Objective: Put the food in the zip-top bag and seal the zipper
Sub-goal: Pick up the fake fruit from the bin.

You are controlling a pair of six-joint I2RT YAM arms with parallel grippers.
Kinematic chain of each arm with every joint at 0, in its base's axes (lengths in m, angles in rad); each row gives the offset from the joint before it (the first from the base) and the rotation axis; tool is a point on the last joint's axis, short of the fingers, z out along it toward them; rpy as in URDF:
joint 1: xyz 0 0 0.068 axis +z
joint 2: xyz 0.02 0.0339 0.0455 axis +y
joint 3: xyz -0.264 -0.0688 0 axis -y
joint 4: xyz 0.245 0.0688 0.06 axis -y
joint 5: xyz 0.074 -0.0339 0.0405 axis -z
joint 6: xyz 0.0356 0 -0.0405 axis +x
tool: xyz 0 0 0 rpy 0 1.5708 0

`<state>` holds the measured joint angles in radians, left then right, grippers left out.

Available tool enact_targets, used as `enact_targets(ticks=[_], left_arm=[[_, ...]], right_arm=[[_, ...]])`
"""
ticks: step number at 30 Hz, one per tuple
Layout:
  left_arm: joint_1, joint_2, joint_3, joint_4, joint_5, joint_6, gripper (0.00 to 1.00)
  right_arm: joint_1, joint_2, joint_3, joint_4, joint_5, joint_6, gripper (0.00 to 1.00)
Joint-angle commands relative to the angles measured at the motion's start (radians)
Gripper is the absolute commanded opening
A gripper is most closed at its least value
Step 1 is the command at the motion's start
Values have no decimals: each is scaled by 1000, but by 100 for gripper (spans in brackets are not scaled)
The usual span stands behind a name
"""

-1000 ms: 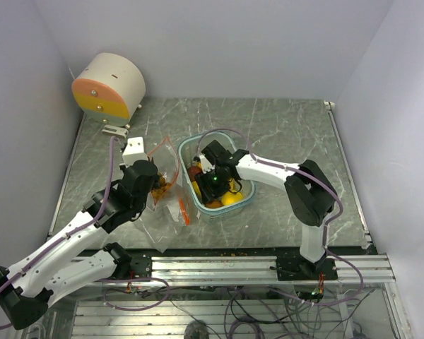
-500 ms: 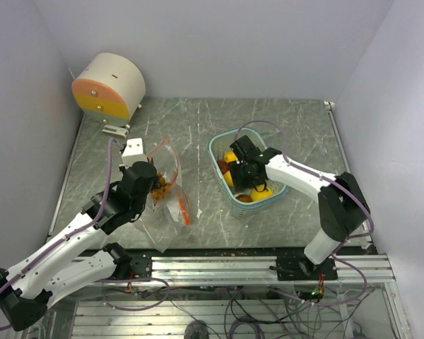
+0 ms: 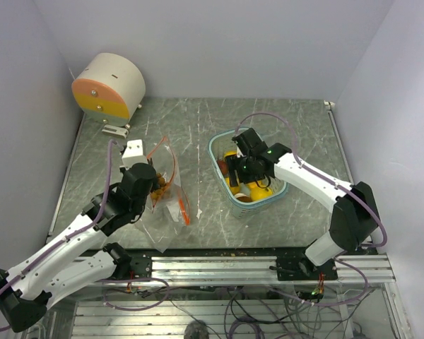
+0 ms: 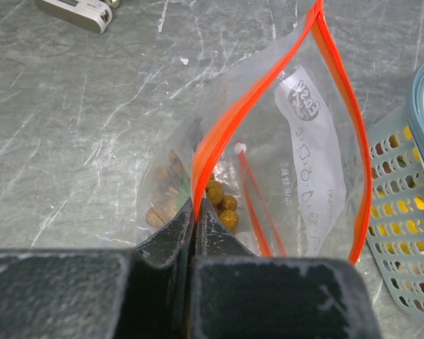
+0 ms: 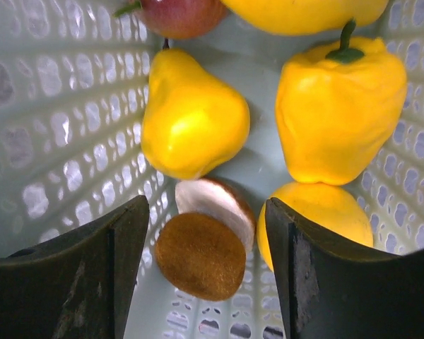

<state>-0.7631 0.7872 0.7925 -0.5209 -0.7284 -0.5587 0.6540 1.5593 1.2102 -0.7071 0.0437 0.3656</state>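
Left pincer (image 4: 196,212) pinches the zip-top bag (image 4: 318,162) at its orange rim; right pincer (image 5: 205,212), spread, hangs in the basket (image 5: 42,141) over a mushroom (image 5: 201,254)

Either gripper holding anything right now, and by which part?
Left gripper is shut on the zip-top bag, pinching its orange zipper rim. Right gripper is open in the basket above the fruit, holding nothing.

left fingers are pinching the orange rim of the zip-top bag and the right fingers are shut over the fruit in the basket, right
No: the right fingers are open, standing apart over the fruit in the basket, as the right wrist view shows. The left fingers do pinch the orange rim of the zip-top bag.
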Motion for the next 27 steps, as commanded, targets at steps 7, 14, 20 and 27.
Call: enact_targets(ticks=[7,14,20,27], left_arm=[[2,-35,4,17,9,-16,7],[3,-61,1,-2,1,-30,7],[2,-66,3,-9,-5,-35,7],[3,-60,5,-4,-9,-33,7]], right_arm=[[2,20,-4,-233,-111,-25,69],[1,72,-51,-188,-232,-84,70],[1,108,-105,-153,-290,-97,69],[1,93,-84,-164,-254,-76,33]])
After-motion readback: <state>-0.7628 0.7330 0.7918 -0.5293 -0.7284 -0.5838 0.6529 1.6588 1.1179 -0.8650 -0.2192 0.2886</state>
